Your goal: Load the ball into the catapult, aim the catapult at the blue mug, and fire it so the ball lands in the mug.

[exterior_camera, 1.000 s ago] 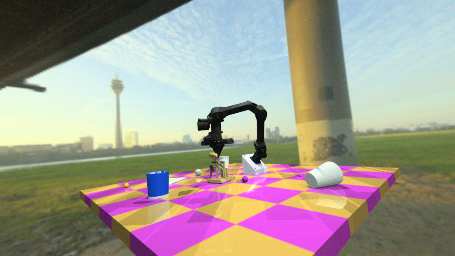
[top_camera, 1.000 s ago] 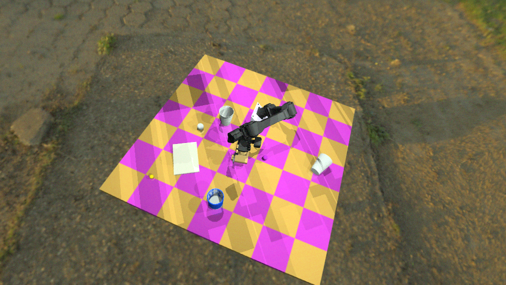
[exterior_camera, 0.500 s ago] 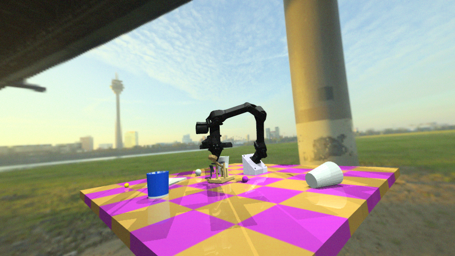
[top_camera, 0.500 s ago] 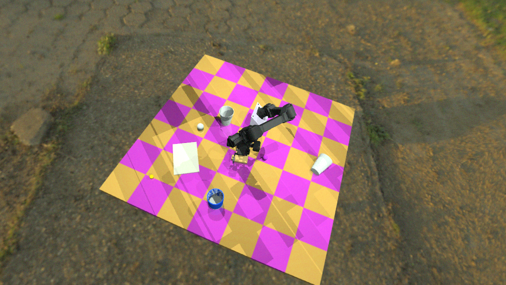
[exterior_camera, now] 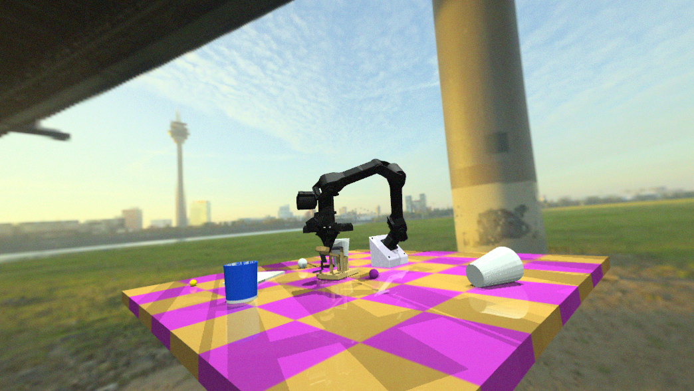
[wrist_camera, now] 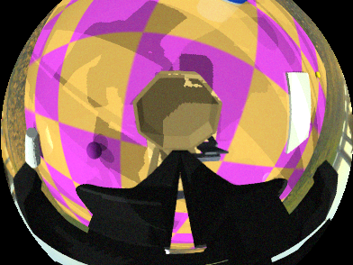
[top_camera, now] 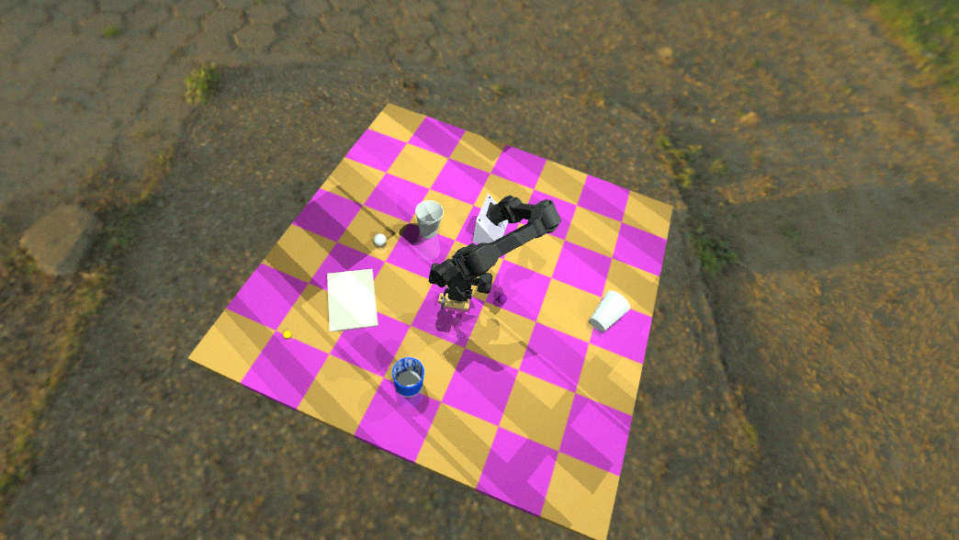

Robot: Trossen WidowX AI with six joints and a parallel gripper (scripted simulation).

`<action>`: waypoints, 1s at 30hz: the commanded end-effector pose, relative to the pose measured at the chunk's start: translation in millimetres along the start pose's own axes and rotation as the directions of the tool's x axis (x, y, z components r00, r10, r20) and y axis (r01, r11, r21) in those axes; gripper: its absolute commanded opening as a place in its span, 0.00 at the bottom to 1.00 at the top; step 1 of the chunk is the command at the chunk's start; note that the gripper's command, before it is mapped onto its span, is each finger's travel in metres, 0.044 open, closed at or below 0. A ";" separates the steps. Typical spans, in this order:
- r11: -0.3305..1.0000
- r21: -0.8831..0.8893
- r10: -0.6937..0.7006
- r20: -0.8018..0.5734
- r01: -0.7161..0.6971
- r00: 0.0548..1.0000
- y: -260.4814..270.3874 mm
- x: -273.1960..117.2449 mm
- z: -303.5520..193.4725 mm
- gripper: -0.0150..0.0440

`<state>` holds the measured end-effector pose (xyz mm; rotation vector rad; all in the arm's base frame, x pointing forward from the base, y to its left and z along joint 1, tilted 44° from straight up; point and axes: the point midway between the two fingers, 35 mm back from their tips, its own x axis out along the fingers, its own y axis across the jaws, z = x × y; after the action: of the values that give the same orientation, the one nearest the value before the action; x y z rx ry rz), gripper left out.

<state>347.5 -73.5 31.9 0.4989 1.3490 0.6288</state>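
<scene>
Gripper down at catapult, ball elsewhere

Gripper [exterior_camera: 328, 248] [wrist_camera: 179, 152] closed, nothing between the fingertips, pointing down at the cup end of the catapult [top_camera: 451, 306] [exterior_camera: 335, 275] [wrist_camera: 178, 73]; contact can't be told. Catapult cup holds no ball. Three balls on the checked top: purple [top_camera: 501, 298] [exterior_camera: 373, 273] [wrist_camera: 94, 150] near the catapult, white [top_camera: 379, 240] [exterior_camera: 302, 262], yellow [top_camera: 287, 334] [exterior_camera: 193, 282] [wrist_camera: 318, 75] beyond the white pad [top_camera: 352, 299] [exterior_camera: 270, 276] [wrist_camera: 299, 110]. Which is the task's, unclear. Blue mug [top_camera: 408, 377] [exterior_camera: 240, 281] [wrist_camera: 236, 1] upright, apart from the catapult.
</scene>
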 end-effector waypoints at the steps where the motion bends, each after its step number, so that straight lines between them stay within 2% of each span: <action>1: 1.000 0.001 0.010 -0.008 -0.010 1.000 1.5 9.8 1.8 0.25; 30: 1.000 0.001 0.011 -0.007 -0.011 1.000 2.0 50.9 9.9 0.25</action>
<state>363.5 -46.2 3.6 0.4989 1.3420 0.6276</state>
